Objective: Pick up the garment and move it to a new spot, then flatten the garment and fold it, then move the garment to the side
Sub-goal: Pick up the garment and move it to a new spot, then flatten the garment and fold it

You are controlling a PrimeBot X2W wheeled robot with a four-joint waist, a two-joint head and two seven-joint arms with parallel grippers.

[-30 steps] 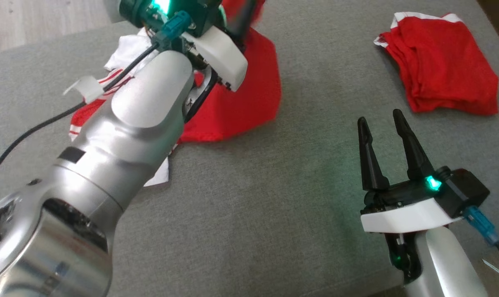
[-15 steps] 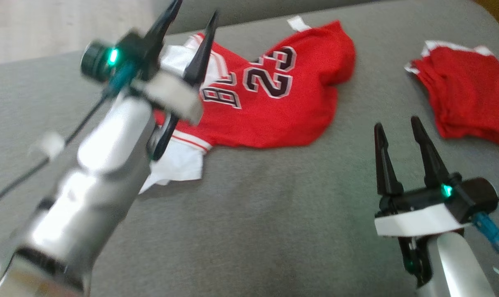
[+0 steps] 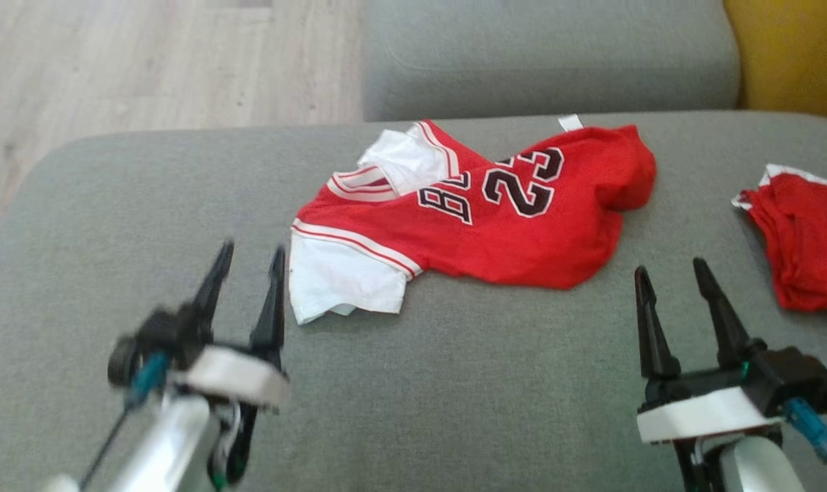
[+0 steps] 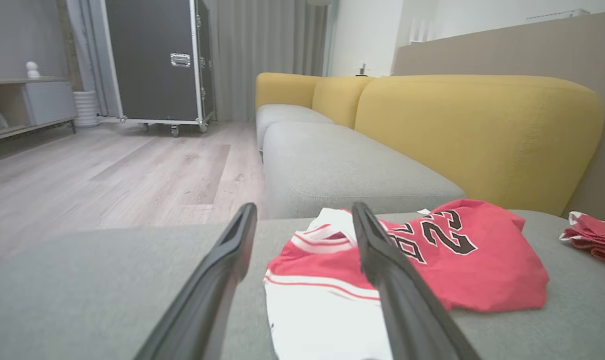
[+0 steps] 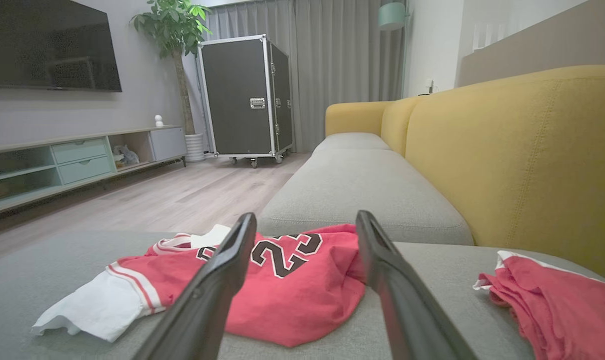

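Plainly, the crumpled red basketball jersey with a black number 23 and white sleeves (image 3: pixel 495 219) lies on the grey fabric sofa cushion (image 3: pixel 454 396), toward its far edge, and neither gripper touches it. In the head view the left gripper (image 3: pixel 253 248) stands just beside the white sleeve at the jersey's left end, its two dark fingers spread wide with nothing between them. The right gripper (image 3: pixel 668 266) hangs near the jersey's right-hand hem, likewise spread and empty. Off to the right, well apart from the jersey, sits a folded red cloth with white trim (image 3: pixel 806 246) (a separate piece, by the look of it, and not the one in hand).

The carrying step looks done, so flattening seems to be the step in hand: the red body is bunched at its right end, and the far white sleeve is turned over onto the chest. The next move probably calls for each gripper to come down on an opposite edge, the left at the near sleeve and the right at the bunched red end. Each should pinch one layer low against the cushion and draw outward until the cloth spreads flat.
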